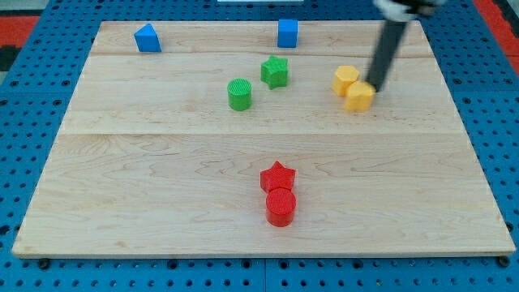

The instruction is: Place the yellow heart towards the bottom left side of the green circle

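Observation:
Two yellow blocks sit close together at the view's upper right: one (345, 79) and one (359, 96) just below-right of it. I cannot tell which is the heart. The green circle (239, 94) lies left of them near the middle top, with a green star (275, 71) just up-right of it. My rod comes down from the view's top right, and my tip (377, 83) touches the right side of the lower yellow block.
A blue block (147, 38) sits at the top left and a blue cube (287, 33) at the top middle. A red star (278, 176) and a red circle (280, 206) touch each other at the bottom middle. The wooden board (122, 186) lies on a blue pegboard.

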